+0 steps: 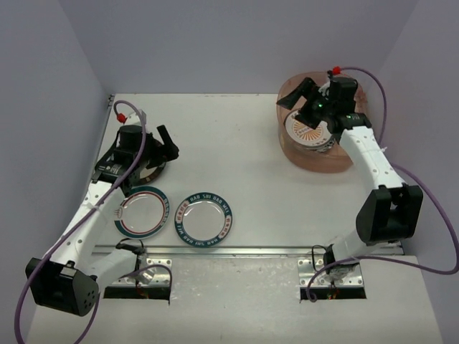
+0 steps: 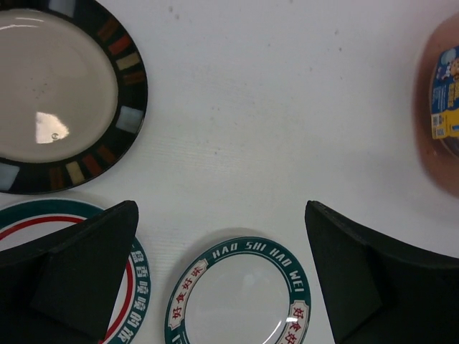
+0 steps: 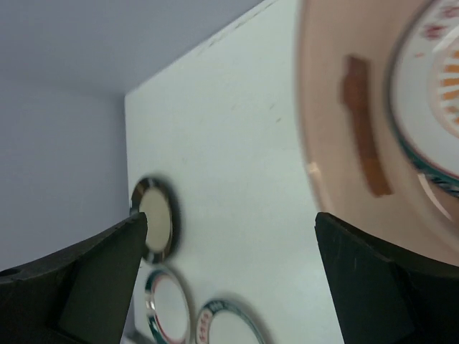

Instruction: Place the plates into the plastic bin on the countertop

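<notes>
We hold our left pincer, jaws apart, over the black-rimmed plate at the tabletop's left; our right pincer, apart too and empty, hangs over the plastic bin.

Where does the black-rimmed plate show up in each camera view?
Top external: black-rimmed plate at left, mostly hidden under the left arm.
Left wrist: top-left corner.
Right wrist: small, left of centre.
Shared landmark: plastic bin, at the right in every view.
</notes>
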Motion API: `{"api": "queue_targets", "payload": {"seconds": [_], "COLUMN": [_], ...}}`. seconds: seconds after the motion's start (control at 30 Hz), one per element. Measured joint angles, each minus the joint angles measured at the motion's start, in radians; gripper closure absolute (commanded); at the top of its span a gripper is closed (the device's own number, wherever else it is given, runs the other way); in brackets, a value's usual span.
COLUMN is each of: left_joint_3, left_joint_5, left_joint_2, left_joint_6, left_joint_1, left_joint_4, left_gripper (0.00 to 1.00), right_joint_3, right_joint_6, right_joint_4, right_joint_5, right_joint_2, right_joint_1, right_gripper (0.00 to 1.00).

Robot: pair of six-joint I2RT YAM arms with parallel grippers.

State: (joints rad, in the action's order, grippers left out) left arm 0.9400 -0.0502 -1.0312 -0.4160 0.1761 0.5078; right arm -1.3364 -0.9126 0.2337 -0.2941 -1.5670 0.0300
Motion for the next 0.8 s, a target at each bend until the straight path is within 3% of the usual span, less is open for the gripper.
{"api": "queue_targets", "payload": {"seconds": [0.1, 0.27, 0.4, 0.57, 0.8], "left_joint_3": [0.054, 0.092, 0.055, -0.053, -0.063], "left_joint_5": [-0.087, -0.22, -0.286, -0.309, -0.238], "left_joint_2": [-0.006, 0.045, 0.166, 0.28, 0.224], "left_joint_6": [-0.034, -0.052, -0.024, 0.012, 0.046], "left_joint_1": [-0.002, -0.002, -0.002, -0.002, -0.003], "left_joint_4": [0.043, 0.062, 0.019, -0.027, -0.066], "left_gripper": [0.0, 0.0, 0.0, 0.0, 0.0], "right_joint_3": [-0.064, 0.09, 0.273, 0.375, 0.378], "right_joint_6": [0.182, 0.375, 0.433, 0.44, 0.438], "right_joint_4": [0.056, 0.071, 0.049, -0.017, -0.082], "right_joint_5": [-0.065, -0.139, -0.187, -0.262, -0.308], "right_joint_2": [0.004, 0.09, 0.091, -0.062, -0.233], "right_joint_1": [0.173, 0.452, 0.524, 0.549, 0.616], "right_gripper": [0.01, 0.04, 0.12, 0.16, 0.34]}}
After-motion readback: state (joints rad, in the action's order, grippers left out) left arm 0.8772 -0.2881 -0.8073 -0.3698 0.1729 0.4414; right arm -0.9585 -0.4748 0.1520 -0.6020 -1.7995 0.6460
